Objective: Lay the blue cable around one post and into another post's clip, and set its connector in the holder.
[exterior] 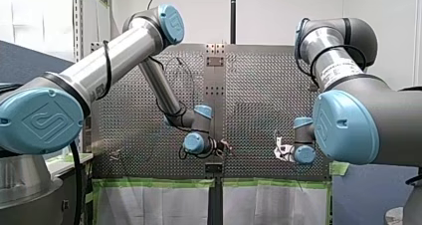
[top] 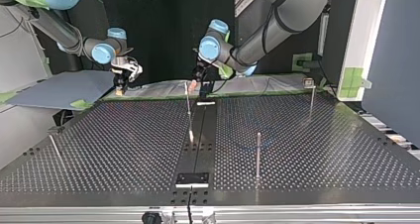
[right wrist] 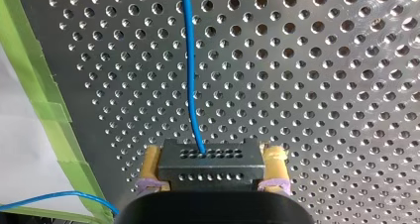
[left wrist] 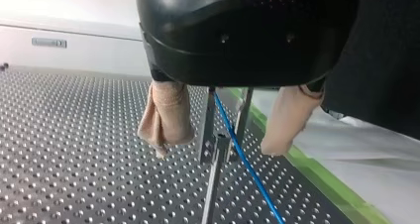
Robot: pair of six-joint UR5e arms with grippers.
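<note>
My right gripper (right wrist: 211, 170) is shut on the black connector (right wrist: 210, 157), with a yellow pad (right wrist: 150, 165) on each side of it. The blue cable (right wrist: 190, 75) runs from the connector ahead over the perforated table. My left gripper (left wrist: 223, 137) is open, and its beige pads (left wrist: 166, 117) straddle a thin post with a clip (left wrist: 214, 144). The blue cable (left wrist: 245, 162) passes this post between the pads. In the top view, my right gripper (top: 120, 86) hangs at the far left edge of the table and my left gripper (top: 200, 86) is near the far middle.
More posts stand on the table: one near the middle (top: 258, 154), one at the far right (top: 311, 97), and a leaning one at the left (top: 55, 147). A black holder (top: 193, 179) sits at the near middle. Green tape (right wrist: 47, 110) lines the table edge.
</note>
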